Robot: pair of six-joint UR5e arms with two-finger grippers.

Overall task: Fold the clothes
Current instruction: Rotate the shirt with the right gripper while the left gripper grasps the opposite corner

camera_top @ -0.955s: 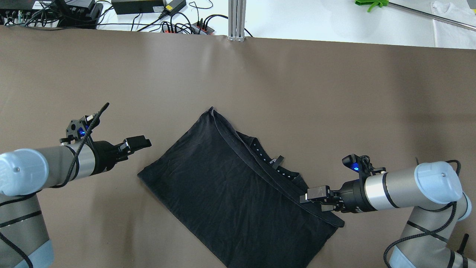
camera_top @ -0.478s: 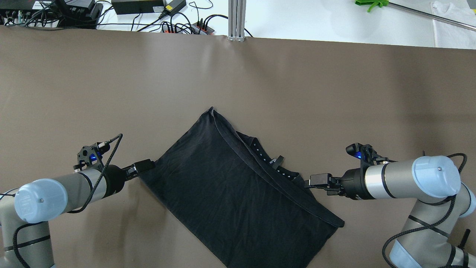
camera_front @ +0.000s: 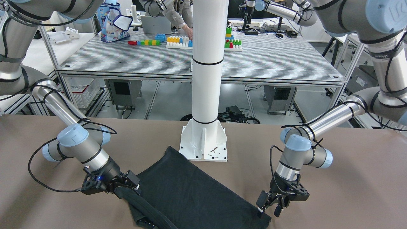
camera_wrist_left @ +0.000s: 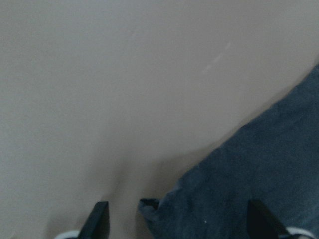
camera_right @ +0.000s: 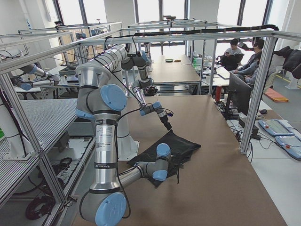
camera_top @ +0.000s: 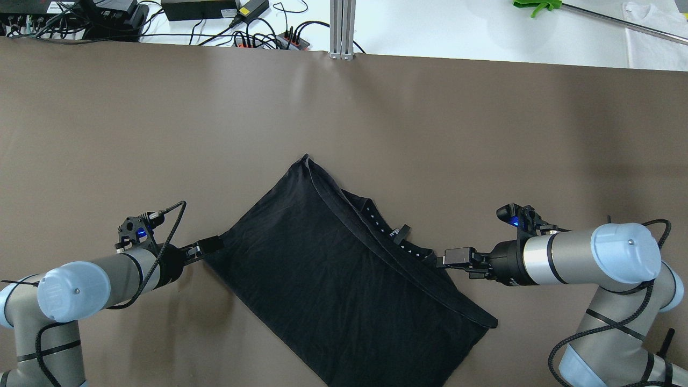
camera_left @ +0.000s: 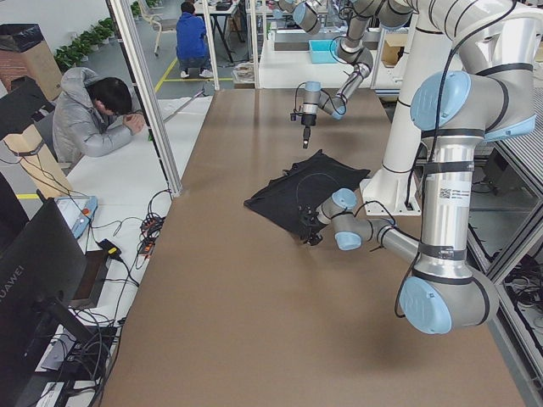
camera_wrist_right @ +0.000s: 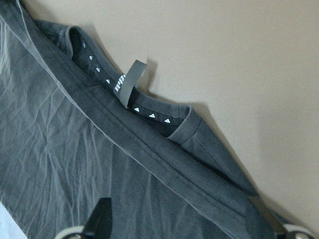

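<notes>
Currently left tool (camera_top: 211, 245) and right tool (camera_top: 450, 258), both spread, straddle opposite garment (camera_top: 322, 269) edges.

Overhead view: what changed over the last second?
The left end effector swung toward the robot to the left corner of the black garment, jaws open astride it. The right end effector shifted away from the robot, to beside the collar. Neither has closed; the garment lies unchanged.

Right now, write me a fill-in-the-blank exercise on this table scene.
The garment lying on the table is ___ in colour. The left gripper, at the garment's corner, is ___. The grey label sticks out at the garment's ___.
Missing words: black; open; collar.
</notes>
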